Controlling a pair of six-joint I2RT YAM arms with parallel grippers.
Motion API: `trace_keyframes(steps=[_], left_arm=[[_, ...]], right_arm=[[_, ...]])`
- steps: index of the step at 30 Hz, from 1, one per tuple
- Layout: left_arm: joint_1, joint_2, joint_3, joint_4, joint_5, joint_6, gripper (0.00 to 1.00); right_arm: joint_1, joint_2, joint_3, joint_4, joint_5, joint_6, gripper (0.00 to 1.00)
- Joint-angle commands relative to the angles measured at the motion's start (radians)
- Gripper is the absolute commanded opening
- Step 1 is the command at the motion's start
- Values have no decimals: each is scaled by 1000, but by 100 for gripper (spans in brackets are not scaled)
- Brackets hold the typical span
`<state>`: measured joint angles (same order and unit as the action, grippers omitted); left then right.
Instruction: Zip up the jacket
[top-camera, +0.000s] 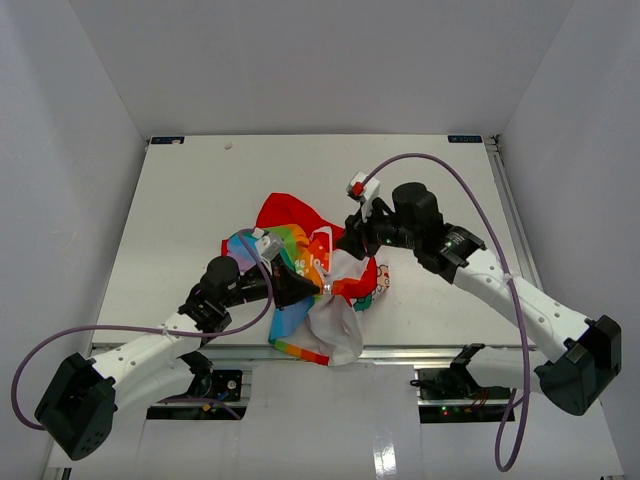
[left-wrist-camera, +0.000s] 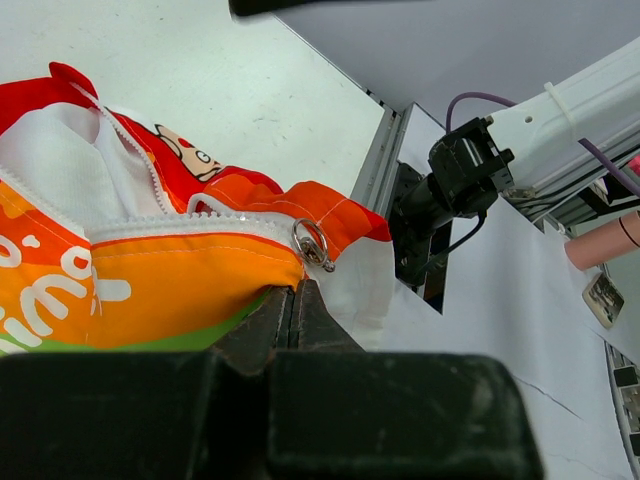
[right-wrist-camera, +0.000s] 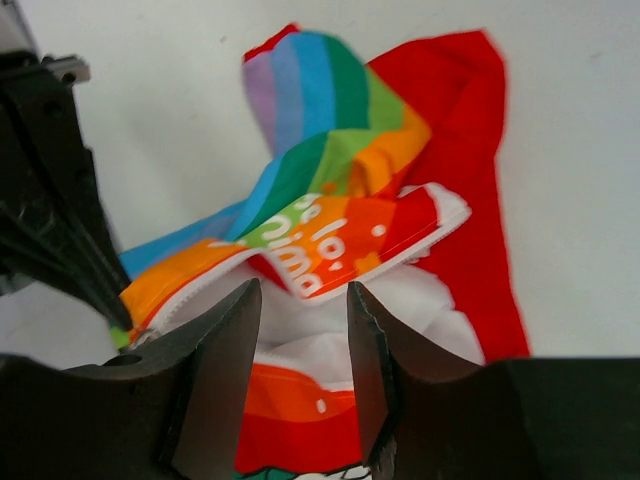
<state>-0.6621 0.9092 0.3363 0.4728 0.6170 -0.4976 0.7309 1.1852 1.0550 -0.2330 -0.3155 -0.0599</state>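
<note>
The jacket (top-camera: 318, 285) is lying crumpled on the table (top-camera: 180, 200), toward its six o'clock edge, with its white part reaching that edge. The left gripper (left-wrist-camera: 293, 300), reaching in from eight o'clock, is clamping the orange fabric just below the zipper (left-wrist-camera: 200, 225), and the metal ring pull (left-wrist-camera: 312, 243) is sitting just above its tips. The right gripper (right-wrist-camera: 302, 292), at the jacket's one o'clock, is hovering with jaws parted, gripping nothing.
</note>
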Motion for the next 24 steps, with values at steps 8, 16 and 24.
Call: trace_keyframes(steps=[8,16,24], left_arm=[[6,-20,0,1,27,11,0],[6,-21,-3,7,27,10,0],[6,-18,-5,9,26,10,0]], right_arm=[[-32,50,49,-54,-460,80,44],[-33,36,26,-115,-439,73,46],[-33,69,19,-123,-433,65,37]])
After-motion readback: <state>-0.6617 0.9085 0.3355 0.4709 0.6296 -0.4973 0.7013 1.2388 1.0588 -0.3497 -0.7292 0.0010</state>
